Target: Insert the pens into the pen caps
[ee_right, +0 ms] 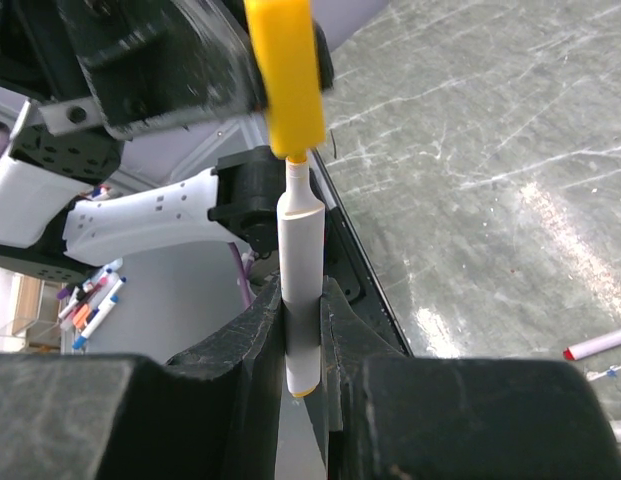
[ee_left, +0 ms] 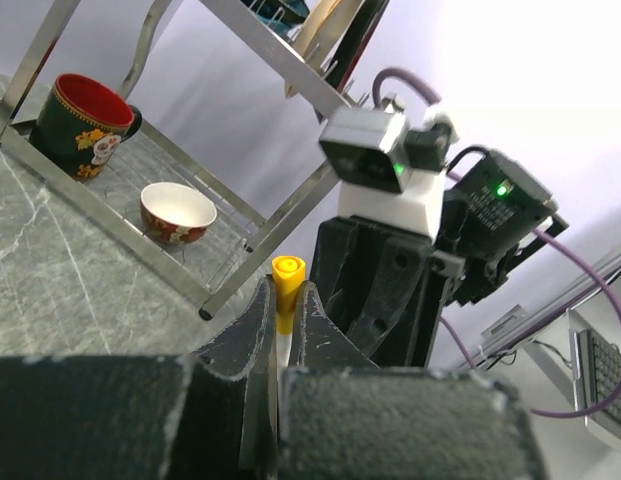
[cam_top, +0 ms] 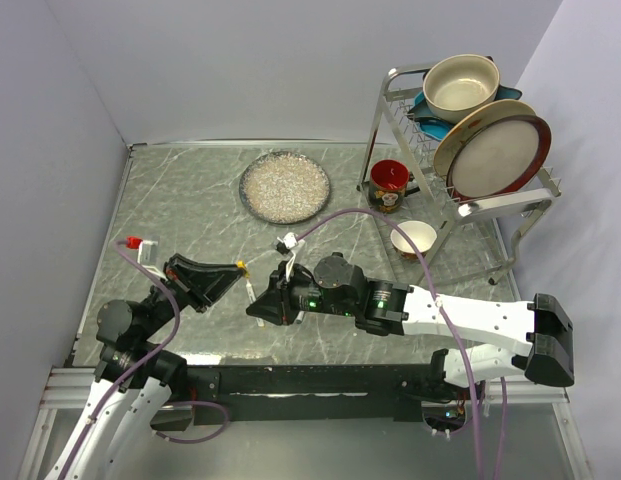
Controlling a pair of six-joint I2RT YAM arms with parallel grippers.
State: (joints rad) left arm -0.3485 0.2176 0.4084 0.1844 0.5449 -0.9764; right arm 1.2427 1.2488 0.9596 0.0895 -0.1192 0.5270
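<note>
- Marbled grey table [cam_top: 190,200] is seen beneath both arms, which meet above its near edge.
- An orange-yellow cap [ee_left: 287,270] is pinched by the left gripper [ee_left: 287,297].
- A white pen [ee_right: 300,240] is clamped in the right gripper [ee_right: 302,302], tip at the cap's mouth.
- If slightly misaligned, the tip could be jammed on the rim. The cap might then be pushed askew, or the pen slid through the jaws.

On the grey marble-patterned table [cam_top: 190,200], a round speckled glass plate [cam_top: 284,187] lies at twelve o'clock. A chrome wire dish rack [cam_top: 490,205] stands at two o'clock, with a cream metal pot [cam_top: 460,85] behind a large red-rimmed plate [cam_top: 493,148]. At its foot sits a dark ceramic mug [cam_top: 390,185], with a small white bowl [cam_top: 414,238] nearer at four o'clock from it. Near six o'clock, the left gripper [cam_top: 235,270] holds a yellow plastic pen cap [ee_left: 287,290], meeting the thin white pen barrel [ee_right: 301,290] in the right gripper [cam_top: 258,298].
</note>
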